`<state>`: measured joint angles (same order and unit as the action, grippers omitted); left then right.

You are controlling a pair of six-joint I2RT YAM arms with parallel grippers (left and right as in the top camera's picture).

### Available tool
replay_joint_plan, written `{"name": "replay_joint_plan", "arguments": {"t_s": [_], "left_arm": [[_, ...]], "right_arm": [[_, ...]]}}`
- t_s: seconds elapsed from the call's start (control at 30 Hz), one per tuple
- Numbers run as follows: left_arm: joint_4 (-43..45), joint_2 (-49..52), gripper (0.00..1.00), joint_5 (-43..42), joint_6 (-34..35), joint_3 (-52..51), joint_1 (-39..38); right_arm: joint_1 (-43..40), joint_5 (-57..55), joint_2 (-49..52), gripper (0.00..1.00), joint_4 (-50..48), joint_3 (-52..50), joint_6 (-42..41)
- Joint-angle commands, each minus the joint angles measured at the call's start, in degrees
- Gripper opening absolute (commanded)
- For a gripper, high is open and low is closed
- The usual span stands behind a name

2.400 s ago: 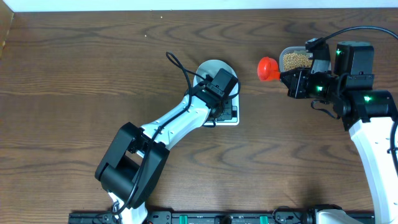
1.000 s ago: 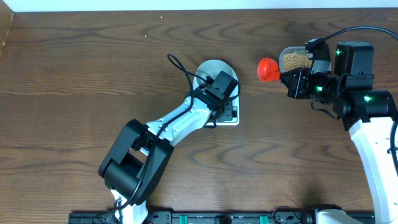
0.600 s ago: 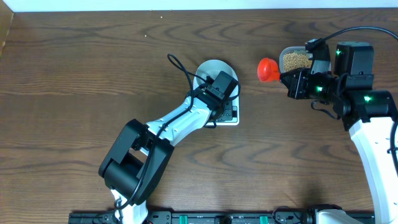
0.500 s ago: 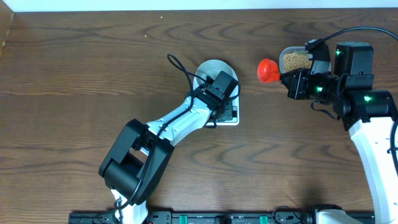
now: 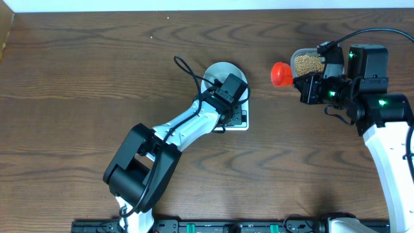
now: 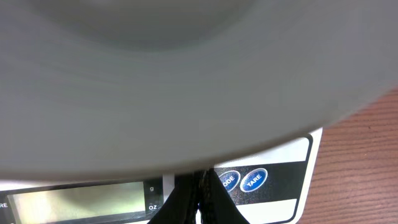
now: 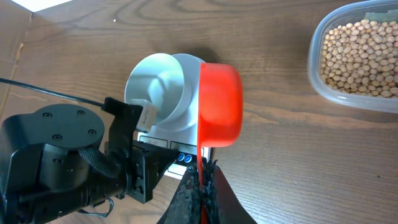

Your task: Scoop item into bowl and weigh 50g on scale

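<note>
The pale bowl (image 5: 218,73) stands on the white scale (image 5: 240,120) and looks empty in the right wrist view (image 7: 163,89). My left gripper (image 5: 231,103) is shut, its tips low over the scale's front strip between the display (image 6: 74,202) and the buttons (image 6: 241,180); the bowl (image 6: 186,81) fills that view. My right gripper (image 5: 303,87) is shut on the handle of a red scoop (image 5: 280,74), held between the bowl and the clear tub of beans (image 5: 308,63). In the right wrist view the scoop (image 7: 219,106) is turned on its side above my fingers (image 7: 202,180); no beans show in it.
The tub of beans (image 7: 360,56) stands at the back right near the table's far edge. The left arm (image 5: 181,133) stretches diagonally from the front to the scale. The right arm (image 5: 381,123) stands along the right side.
The right gripper and red scoop have shifted slightly right, toward the tub. The left arm and bowl have not moved.
</note>
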<state>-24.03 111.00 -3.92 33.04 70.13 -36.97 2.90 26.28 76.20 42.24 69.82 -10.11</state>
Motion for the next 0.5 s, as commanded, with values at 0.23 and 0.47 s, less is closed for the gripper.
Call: {"name": "replay_joint_plan", "arguments": {"t_s": [0.23,0.47], "left_arm": [[-2.89,5.90,0.07,0.13,2.21,-1.57,0.00],[-4.17,6.73,0.07,0.09,4.33,-1.57,1.09]], "right_arm": [[-0.24,-0.44,-0.79,0.01,-0.11,0.98,1.01],[-0.24,-0.42,-0.79,0.01,0.26,0.98,0.98]]}}
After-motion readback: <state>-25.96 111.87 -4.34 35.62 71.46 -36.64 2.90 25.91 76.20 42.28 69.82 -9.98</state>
